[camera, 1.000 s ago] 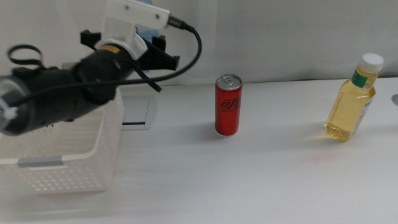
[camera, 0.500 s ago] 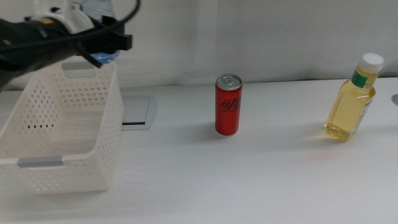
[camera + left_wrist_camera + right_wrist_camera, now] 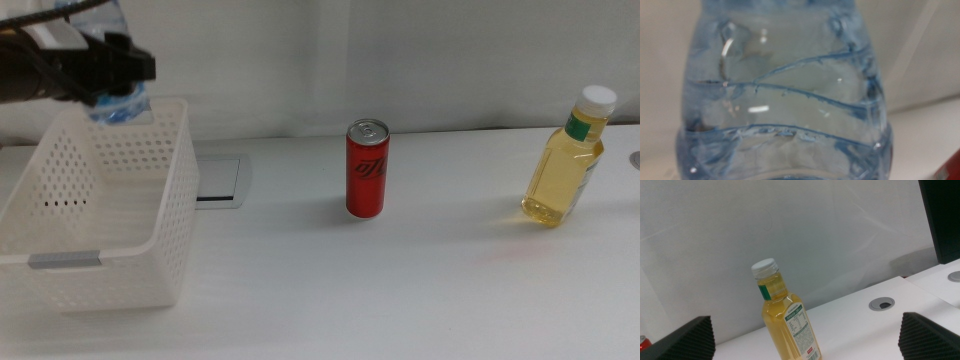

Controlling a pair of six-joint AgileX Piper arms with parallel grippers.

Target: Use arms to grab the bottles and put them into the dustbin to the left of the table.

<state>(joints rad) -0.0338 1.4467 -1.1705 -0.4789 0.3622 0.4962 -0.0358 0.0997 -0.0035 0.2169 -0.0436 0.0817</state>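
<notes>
Water bottle is up in the air over the far edge of the dustbin, clamped in the left gripper. We read this as the drop step for the first bottle.

Next move, as we judge it: bring the bottle inward so it sits squarely over the dustbin opening, then let go. It looks close to the back rim, so a release here could clip the wall.

Red can stands upright mid-table, yellow bottle upright well to its right; neither is touched yet.

Right gripper waits off the middle view, jaws spread wide apart, holding nothing, facing the yellow bottle.

View differences: the left wrist view is filled by the water bottle's ribbed wall, with no jaws or dustbin visible, so only the middle view tells us where it hangs. The right wrist view alone shows in full a round grommet in the tabletop behind the yellow bottle.
</notes>
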